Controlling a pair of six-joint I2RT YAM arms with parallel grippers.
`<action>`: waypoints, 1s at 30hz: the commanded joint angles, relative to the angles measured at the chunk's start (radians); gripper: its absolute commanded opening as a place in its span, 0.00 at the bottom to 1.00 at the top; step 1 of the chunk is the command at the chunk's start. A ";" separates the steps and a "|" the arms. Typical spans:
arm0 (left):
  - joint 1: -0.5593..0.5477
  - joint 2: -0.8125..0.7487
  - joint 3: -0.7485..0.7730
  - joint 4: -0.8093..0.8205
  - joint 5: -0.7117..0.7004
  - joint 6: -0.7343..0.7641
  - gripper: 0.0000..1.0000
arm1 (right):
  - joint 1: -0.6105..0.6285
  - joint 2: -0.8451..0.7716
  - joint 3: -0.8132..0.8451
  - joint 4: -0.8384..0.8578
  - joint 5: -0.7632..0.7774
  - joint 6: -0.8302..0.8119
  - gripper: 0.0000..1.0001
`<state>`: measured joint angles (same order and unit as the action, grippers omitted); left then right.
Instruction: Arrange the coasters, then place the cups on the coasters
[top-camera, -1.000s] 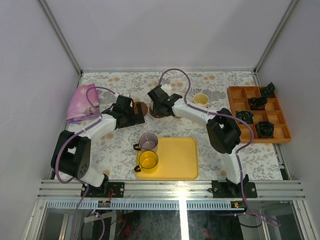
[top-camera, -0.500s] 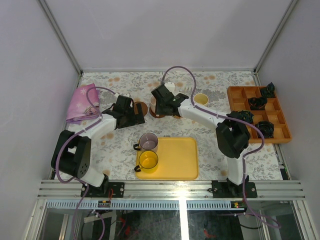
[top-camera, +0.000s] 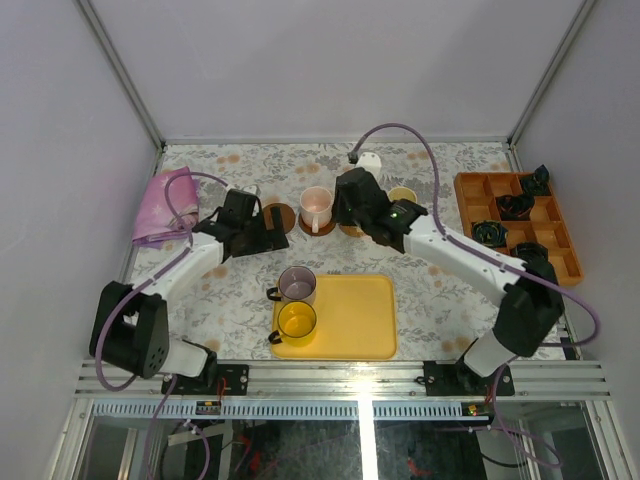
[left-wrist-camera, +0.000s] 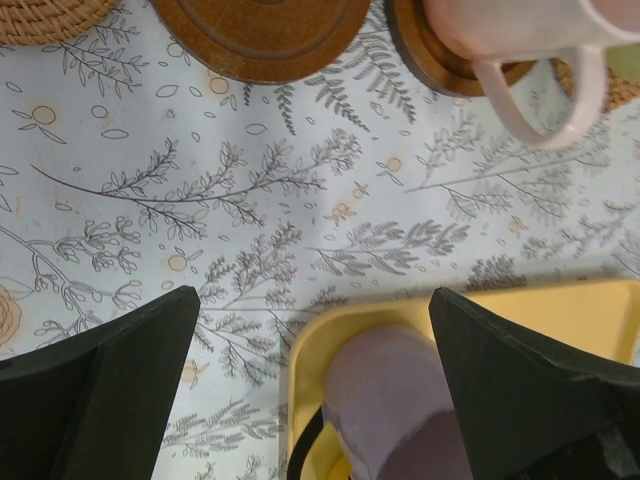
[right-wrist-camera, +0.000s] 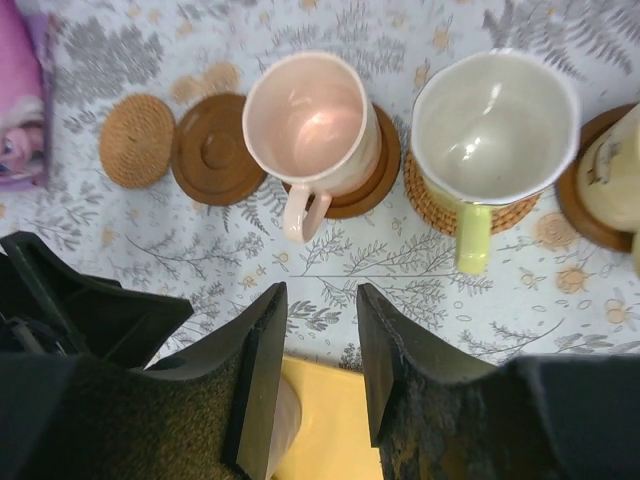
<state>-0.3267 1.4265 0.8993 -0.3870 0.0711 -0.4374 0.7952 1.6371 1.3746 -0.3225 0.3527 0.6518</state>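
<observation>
The yellow tray (top-camera: 350, 320) bearing the purple cup (top-camera: 297, 284) and yellow cup (top-camera: 297, 322) is seen whole only from above. The green-handled cup (right-wrist-camera: 495, 120), hidden from above by the arm, is shown by the right wrist view beside the pink cup (right-wrist-camera: 305, 125) on its wooden coaster (right-wrist-camera: 388, 160), past the right gripper's (right-wrist-camera: 320, 295) empty, part-spread jaws. The left gripper's (left-wrist-camera: 312, 300) jaws are spread wide.

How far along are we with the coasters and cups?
Done: pink cup, green-handled white cup and cream cup each sit on a coaster. In hand: nothing; left jaws and right jaws open, empty. Left: purple cup and yellow cup wait on the yellow tray; a wooden coaster and a woven coaster lie bare.
</observation>
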 joint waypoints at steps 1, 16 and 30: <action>-0.009 -0.080 0.039 -0.122 0.090 0.068 1.00 | -0.006 -0.131 -0.063 0.100 0.094 -0.073 0.42; -0.168 -0.090 0.218 -0.513 0.011 0.239 0.86 | -0.006 -0.266 -0.165 0.091 0.171 -0.148 0.42; -0.261 -0.045 0.249 -0.589 -0.079 0.326 0.83 | -0.005 -0.360 -0.260 0.074 0.199 -0.143 0.42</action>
<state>-0.5800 1.3563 1.1175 -0.9512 0.0296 -0.1593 0.7937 1.3045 1.1233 -0.2584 0.5144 0.5079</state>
